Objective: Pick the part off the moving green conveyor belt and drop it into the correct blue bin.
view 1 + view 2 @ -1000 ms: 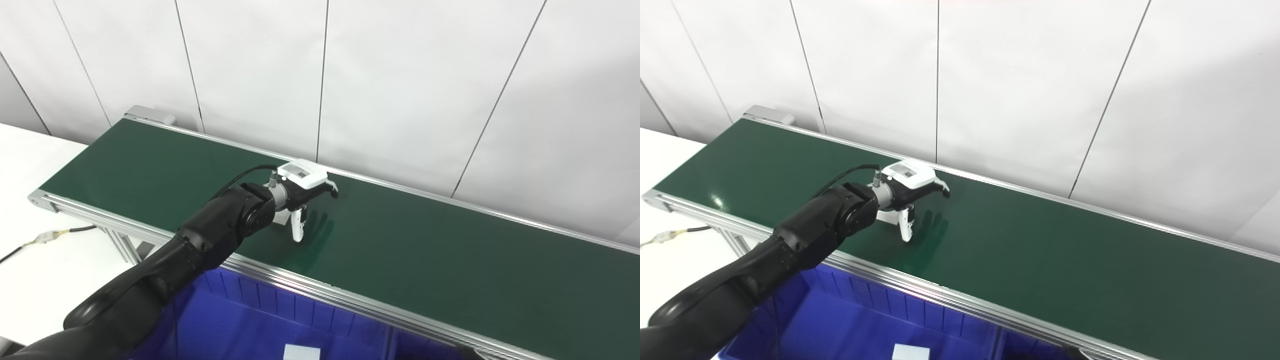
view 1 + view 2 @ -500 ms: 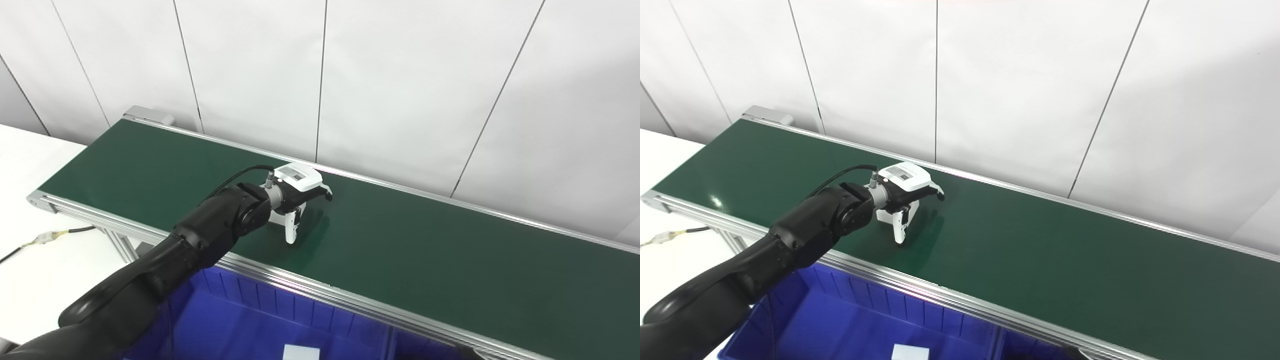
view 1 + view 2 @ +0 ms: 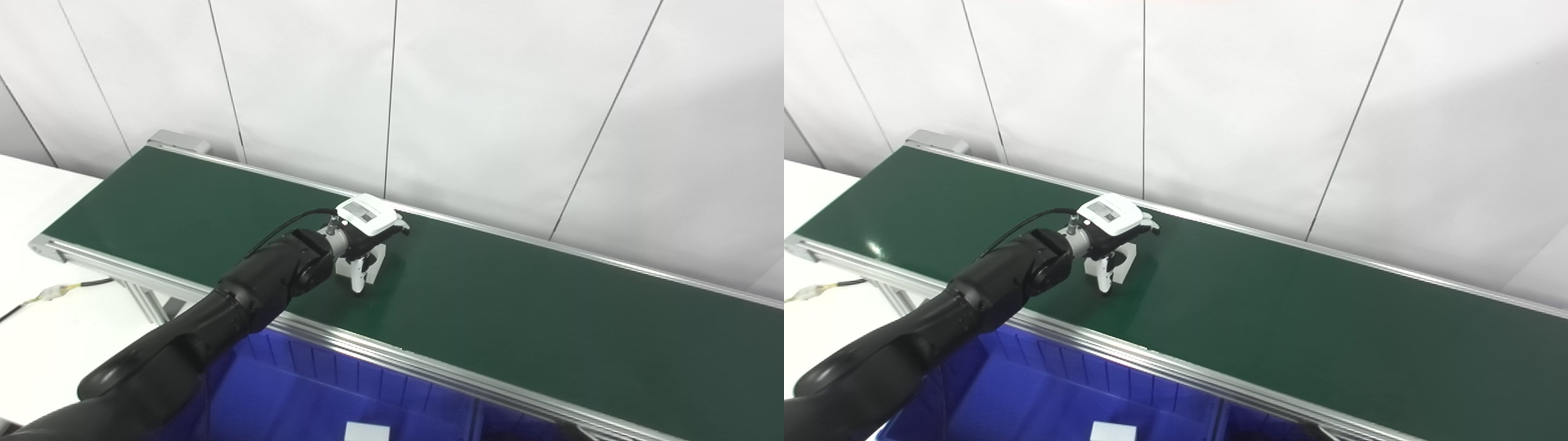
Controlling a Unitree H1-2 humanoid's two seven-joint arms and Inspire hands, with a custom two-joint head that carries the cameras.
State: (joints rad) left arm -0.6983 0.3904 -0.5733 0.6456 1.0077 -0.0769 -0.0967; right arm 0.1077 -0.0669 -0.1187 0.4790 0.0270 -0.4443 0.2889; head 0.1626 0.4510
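Though its label is unreadable, left hand [image 3: 367, 228] fingers [image 3: 362, 269] over white part [image 3: 375, 262] on belt [image 3: 551, 318]

I have the left arm [image 3: 202, 331] stretched forward from the lower left, its black forearm rising to a silver wrist [image 3: 339, 240]. The left hand [image 3: 366, 245] is palm down, white back plate up, fingers curled downward and thumb [image 3: 358, 277] pointing down beneath them. I can't tell what, if anything, it grips. The right hand is out of view.

Bin [image 3: 318, 392] sits before belt [image 3: 520, 306], left hand [image 3: 364, 229] above.
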